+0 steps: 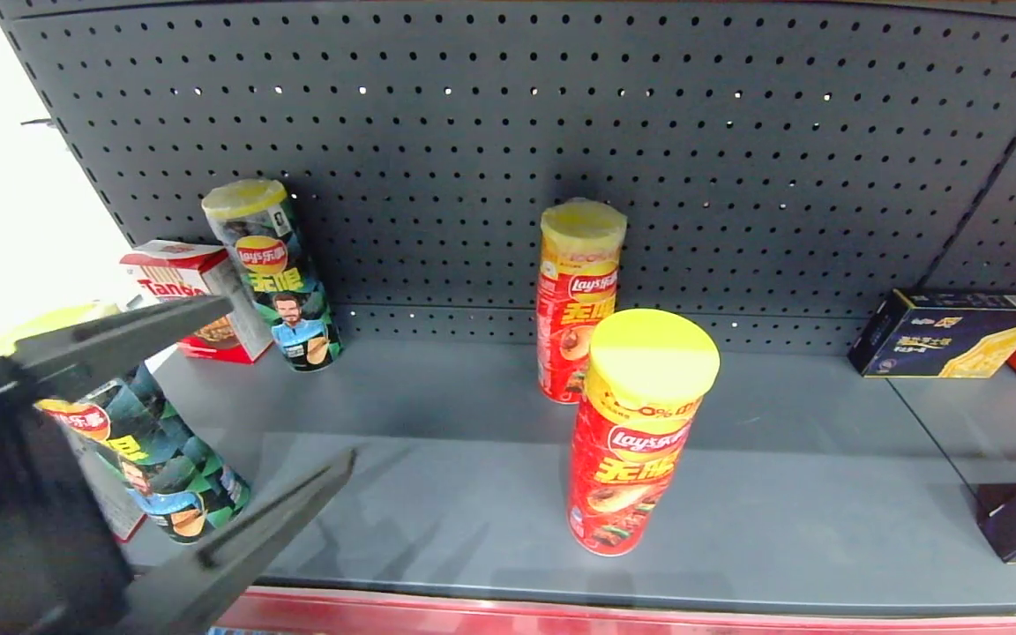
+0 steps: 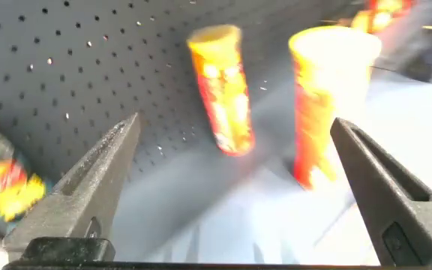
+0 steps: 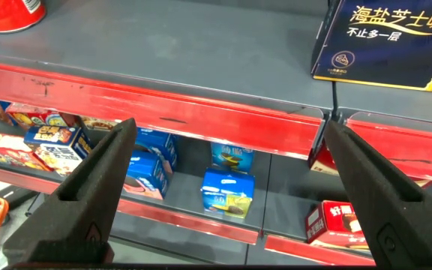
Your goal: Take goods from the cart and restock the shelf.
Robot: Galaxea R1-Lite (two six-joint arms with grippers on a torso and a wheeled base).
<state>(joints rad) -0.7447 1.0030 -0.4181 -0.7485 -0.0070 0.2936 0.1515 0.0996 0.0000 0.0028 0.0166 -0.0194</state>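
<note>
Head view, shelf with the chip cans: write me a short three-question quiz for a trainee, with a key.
1. True or false: the two red cylindrical chip cans with yellow plastic lids stand upright on the grey metal shelf.
2. The left end effector is: A open and empty; B shut on a can; C shut on a box.
3. How many green-patterned cylindrical chip cans stand on this shelf?
Key: 1 true; 2 A; 3 two.

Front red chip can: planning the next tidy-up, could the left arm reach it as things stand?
Probably yes: the open left gripper faces the front red can, with only bare shelf between.
</note>
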